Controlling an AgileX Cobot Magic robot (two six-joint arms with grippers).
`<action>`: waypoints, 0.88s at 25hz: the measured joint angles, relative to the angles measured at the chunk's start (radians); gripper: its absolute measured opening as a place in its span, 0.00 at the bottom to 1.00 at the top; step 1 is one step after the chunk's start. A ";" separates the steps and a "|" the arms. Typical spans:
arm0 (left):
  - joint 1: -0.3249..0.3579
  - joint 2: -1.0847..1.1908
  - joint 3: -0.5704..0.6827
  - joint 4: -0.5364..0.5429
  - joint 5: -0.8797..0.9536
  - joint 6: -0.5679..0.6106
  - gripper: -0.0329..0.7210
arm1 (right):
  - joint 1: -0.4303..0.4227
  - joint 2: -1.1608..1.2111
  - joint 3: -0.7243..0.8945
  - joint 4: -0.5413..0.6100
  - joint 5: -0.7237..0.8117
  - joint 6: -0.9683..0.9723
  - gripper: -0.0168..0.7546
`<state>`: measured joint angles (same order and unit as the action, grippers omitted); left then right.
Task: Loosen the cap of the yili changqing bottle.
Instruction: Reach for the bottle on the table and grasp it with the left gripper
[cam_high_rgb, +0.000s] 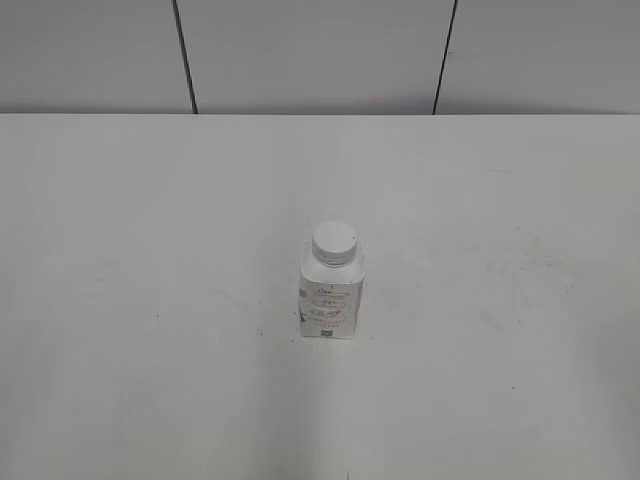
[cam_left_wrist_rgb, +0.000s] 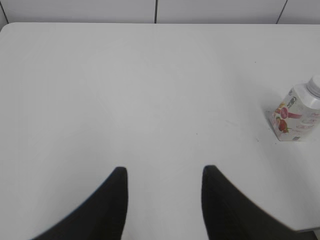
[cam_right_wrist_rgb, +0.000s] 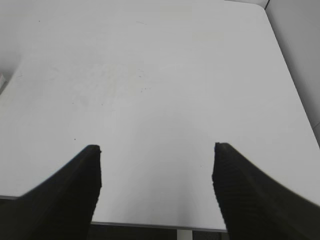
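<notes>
On my exterior feed the yili changqing bottle (cam_high_rgb: 331, 295) stands upright on the white desk (cam_high_rgb: 150, 300), roughly midway between the left and right edges and closer to the near edge than to the far one. The cap (cam_high_rgb: 334, 241) sits on its neck, white and ribbed, and I see nothing touching it. Neither arm shows in this feed. From the left wrist camera I see the left gripper (cam_left_wrist_rgb: 162, 172) with its two dark fingers (cam_left_wrist_rgb: 112, 200) spread apart and nothing between them, hovering over bare desk near the near edge; the bottle (cam_left_wrist_rgb: 295, 117) appears well off to the right side of that feed, cut by the frame edge, with red fruit print on its label and only part of its cap (cam_left_wrist_rgb: 315, 85) visible. From the right wrist camera the right gripper (cam_right_wrist_rgb: 156, 150) also has its fingers (cam_right_wrist_rgb: 75, 190) wide apart and empty, poised just over the desk's near edge, looking across toward the far right corner. A sliver of something pale with red on it (cam_right_wrist_rgb: 2, 80) shows at the left border there; I cannot tell what it is.
</notes>
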<state>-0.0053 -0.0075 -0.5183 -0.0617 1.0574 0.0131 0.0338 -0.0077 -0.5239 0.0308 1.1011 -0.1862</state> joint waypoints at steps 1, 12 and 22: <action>0.000 0.000 0.000 0.000 0.000 0.000 0.46 | 0.000 0.000 0.000 0.000 0.000 0.000 0.74; 0.000 0.000 0.000 0.000 0.000 0.000 0.46 | 0.000 0.000 0.000 0.000 0.000 0.000 0.74; 0.000 0.000 0.000 0.000 0.000 0.000 0.46 | 0.000 0.000 0.000 0.000 0.000 0.000 0.74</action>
<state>-0.0053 -0.0075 -0.5183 -0.0617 1.0574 0.0131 0.0338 -0.0077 -0.5239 0.0308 1.1011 -0.1862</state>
